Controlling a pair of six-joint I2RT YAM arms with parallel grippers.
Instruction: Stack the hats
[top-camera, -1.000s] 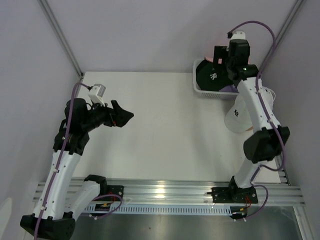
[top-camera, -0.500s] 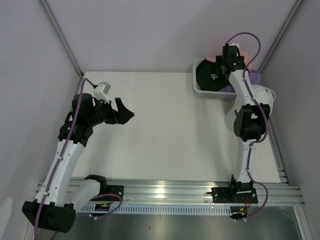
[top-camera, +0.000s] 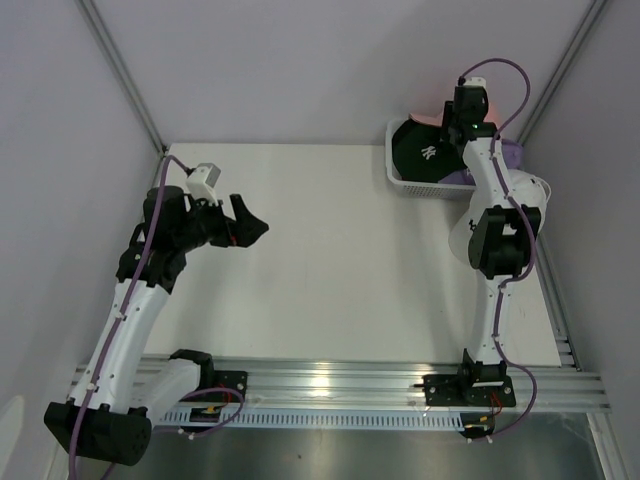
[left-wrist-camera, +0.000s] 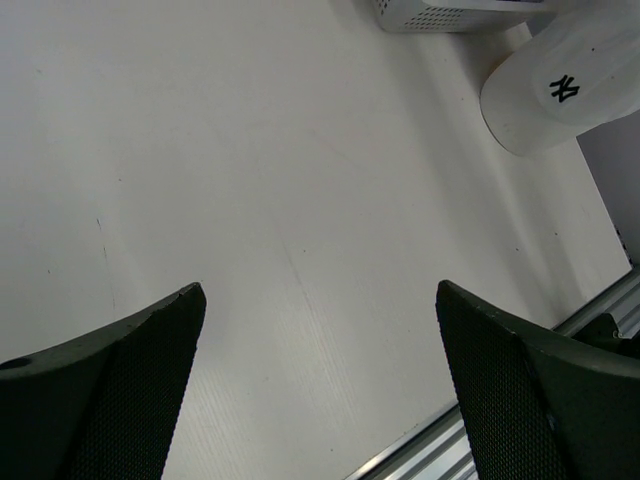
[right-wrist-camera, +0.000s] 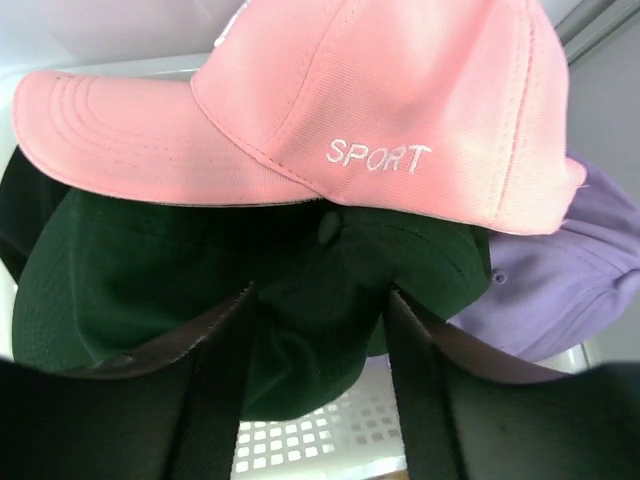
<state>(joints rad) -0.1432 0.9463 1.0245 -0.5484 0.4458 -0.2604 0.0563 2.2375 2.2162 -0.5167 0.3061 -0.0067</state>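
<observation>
My right gripper (top-camera: 462, 125) reaches down into the white mesh basket (top-camera: 400, 180) at the back right. Its fingers press both sides of the dark green hat's (right-wrist-camera: 150, 280) crown, and the fabric is creased between them. A pink hat (right-wrist-camera: 380, 100) marked SPORT lies on top of the green one, and a lavender hat (right-wrist-camera: 560, 280) sits to the right. A white hat (top-camera: 462, 240) with a dark logo rests on the table (top-camera: 330, 260) beside the right arm. My left gripper (top-camera: 250, 228) hovers over the table's left side, open and holding nothing.
The basket's perforated floor (right-wrist-camera: 320, 435) shows under the green hat. The left wrist view shows the white hat (left-wrist-camera: 565, 85), the basket's corner (left-wrist-camera: 430, 15) and the metal rail (left-wrist-camera: 600, 310) along the table's near edge. Grey walls close in the back and sides.
The right arm has stretched out and lowered its gripper into the basket, and its jaws have narrowed onto the dark green hat. The left arm sank a little earlier and has since held still.
</observation>
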